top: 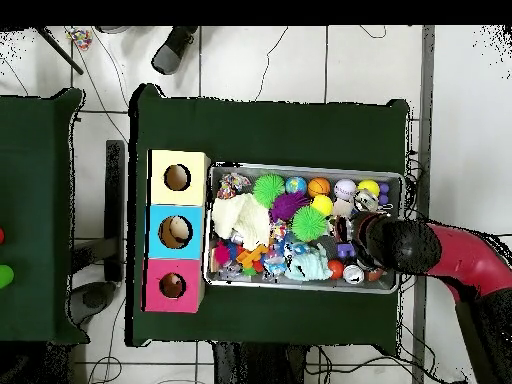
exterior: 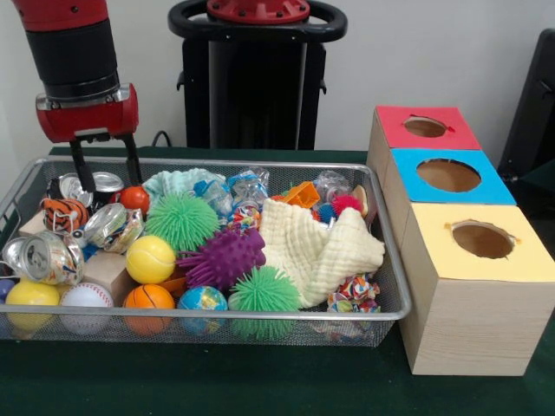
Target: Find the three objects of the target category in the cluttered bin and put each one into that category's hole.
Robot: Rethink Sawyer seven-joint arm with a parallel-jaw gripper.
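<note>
Gripper point(exterior: 106, 165) over far corner of wire bin point(exterior: 260, 322), two black fingers point(exterior: 80, 166) spread apart, pointing down, nothing between them. Fingertips reach down behind bin rim, just above crushed cans point(exterior: 91, 186) and small orange ball point(exterior: 134, 198); contact cannot be judged. Bin full: spiky green ball point(exterior: 180, 222), purple spiky ball point(exterior: 224, 257), yellow ball point(exterior: 150, 259), cream cloth point(exterior: 321, 247). Beside bin, three boxes with holes: red box point(exterior: 427, 128), blue box point(exterior: 449, 176), yellow box point(exterior: 482, 240). Holes look empty.
</note>
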